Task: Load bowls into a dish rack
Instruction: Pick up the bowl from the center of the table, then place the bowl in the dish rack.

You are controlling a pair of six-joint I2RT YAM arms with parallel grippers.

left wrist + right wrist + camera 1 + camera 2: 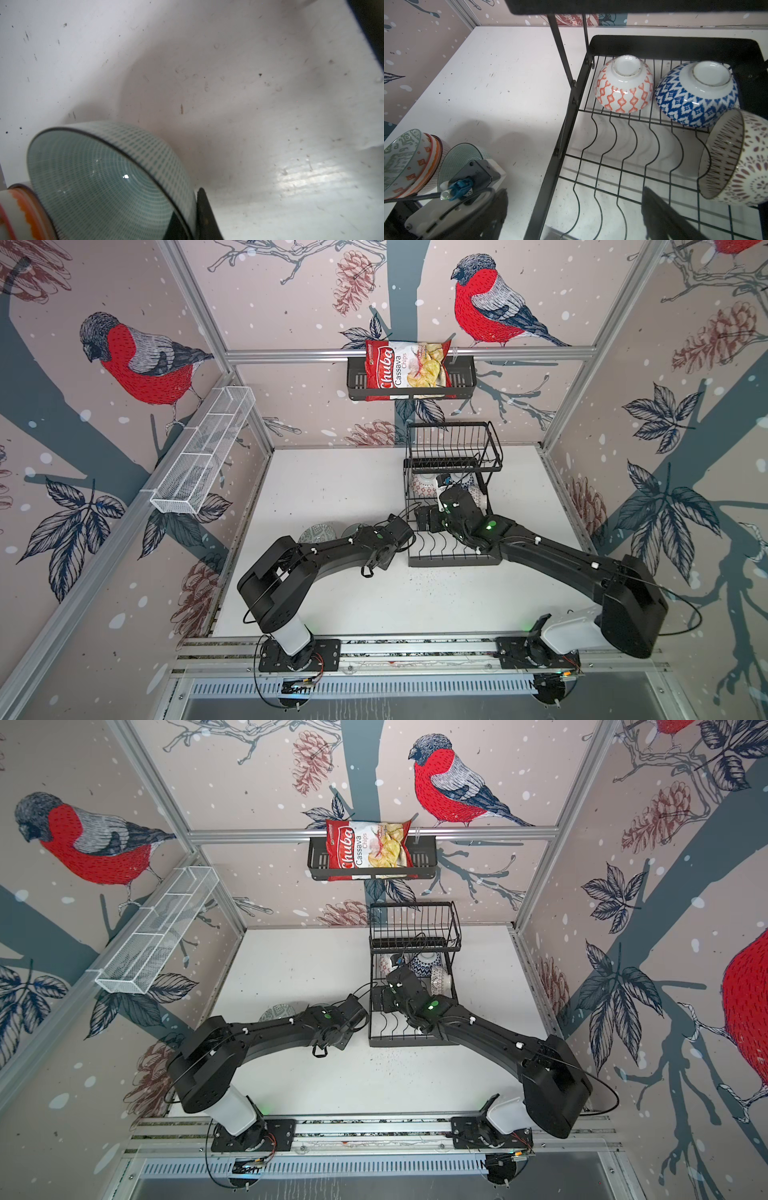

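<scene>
Orange-lattice bowl (624, 91), blue-zigzag bowl (691, 101), maroon-petalled bowl (749, 166) (striped inside), teal-dashed bowl (93, 182), all on white; black wire dish rack (675, 44).

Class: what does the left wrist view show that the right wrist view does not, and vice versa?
Left wrist only: the left gripper gripping the teal-green dashed ceramic bowl. Right wrist only: the black wire dish rack holding an orange-red patterned bowl, a blue zigzag bowl and a maroon petal-patterned bowl on its side. Both: that teal bowl, the orange-banded bowl beside it, the white table.
</scene>
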